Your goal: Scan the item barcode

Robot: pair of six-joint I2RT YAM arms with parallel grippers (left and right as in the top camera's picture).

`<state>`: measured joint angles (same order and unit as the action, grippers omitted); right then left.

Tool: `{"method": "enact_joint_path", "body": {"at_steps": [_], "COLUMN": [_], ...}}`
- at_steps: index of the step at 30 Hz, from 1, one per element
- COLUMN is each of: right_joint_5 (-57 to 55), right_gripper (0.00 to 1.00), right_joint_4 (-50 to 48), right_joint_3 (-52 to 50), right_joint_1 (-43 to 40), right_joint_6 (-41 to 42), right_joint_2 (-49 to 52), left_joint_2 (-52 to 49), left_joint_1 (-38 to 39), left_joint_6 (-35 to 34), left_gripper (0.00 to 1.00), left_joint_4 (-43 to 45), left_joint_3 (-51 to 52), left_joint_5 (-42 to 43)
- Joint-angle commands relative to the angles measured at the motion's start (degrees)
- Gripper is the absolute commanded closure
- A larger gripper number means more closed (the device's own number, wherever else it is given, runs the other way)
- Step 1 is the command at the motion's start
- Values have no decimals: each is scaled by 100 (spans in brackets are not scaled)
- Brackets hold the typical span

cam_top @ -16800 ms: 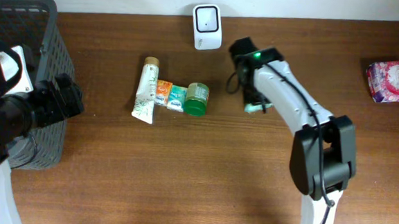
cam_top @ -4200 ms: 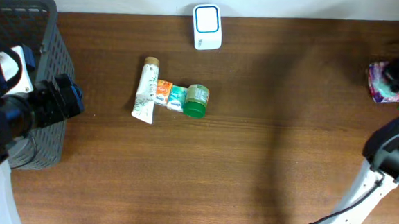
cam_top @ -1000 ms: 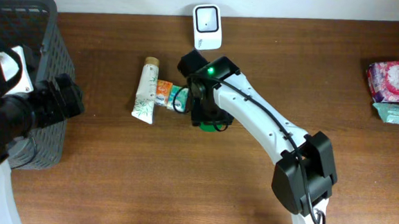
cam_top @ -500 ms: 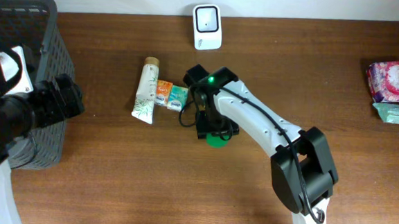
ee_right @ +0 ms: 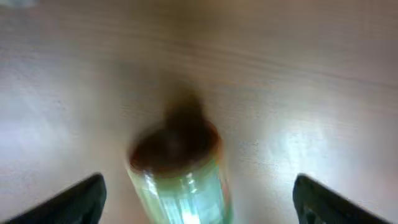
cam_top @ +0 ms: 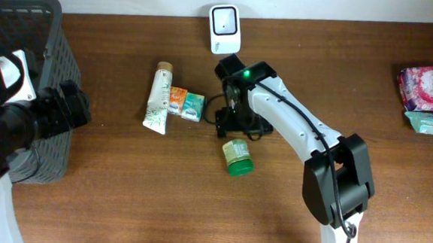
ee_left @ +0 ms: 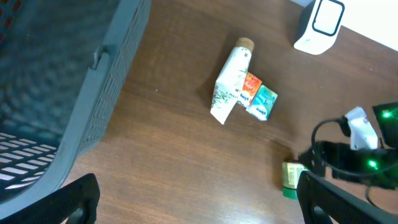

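Overhead, the right claw (cam_top: pixel 237 132) is hanging spread, gripping nothing, just beside the green-capped jar (cam_top: pixel 237 157), which is lying loose on the surface (cam_top: pixel 122 191); seemingly round, it is risking rolling off if nudged.

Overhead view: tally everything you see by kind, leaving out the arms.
Tube: 1
Small boxes: 2, orange box and teal box
Jar: 1
Soft packs: 2, pink pack and teal pack
Scanner: 1
Basket: 1
Total: 8
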<state>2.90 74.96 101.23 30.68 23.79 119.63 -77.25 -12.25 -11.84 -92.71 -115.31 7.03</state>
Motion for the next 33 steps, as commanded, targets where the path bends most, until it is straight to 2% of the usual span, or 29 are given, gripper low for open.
{"method": "enact_joint_path", "body": {"at_steps": [1,4,10,13,15,17,19,21,26,33], "right_joint_5": [11,-15,-315,-341,-363,-693,-1163,-1147,-730,-719], "right_gripper": [8,4,4,2,1,2,2,1,1,1], "right_joint_4": [691,1665,2129,1910,1353,511,-444,-1512,-3445,-4511], "right_joint_3": [479,699,660,138,-568,-1567,-2557,-3388,-4489,-5281], "right_joint_1": [-11,-9,120,271,457,643,769,772,774,774], "right_joint_6": [-114,-258,-232,-210,-35,522,586,586,588,562], "right_joint_2": [-98,-249,-1364,-2413,-2990,-3440,-3598,-3532,-3397,-3364], "left_joint_2": [9,9,9,9,9,9,9,9,9,9], "left_joint_1": [-28,-28,-28,-28,-28,-28,-28,-28,-28,-28], "left_joint_6": [-55,-55,-52,-55,-55,-55,-55,-55,-55,-52], "left_gripper": [1,1,1,1,1,1,1,1,1,1], "left_joint_4": [4,4,4,4,4,4,4,4,4,4], "left_joint_3": [11,11,11,11,11,11,11,11,11,11], "left_joint_5": [0,0,0,0,0,0,0,0,0,0]}}
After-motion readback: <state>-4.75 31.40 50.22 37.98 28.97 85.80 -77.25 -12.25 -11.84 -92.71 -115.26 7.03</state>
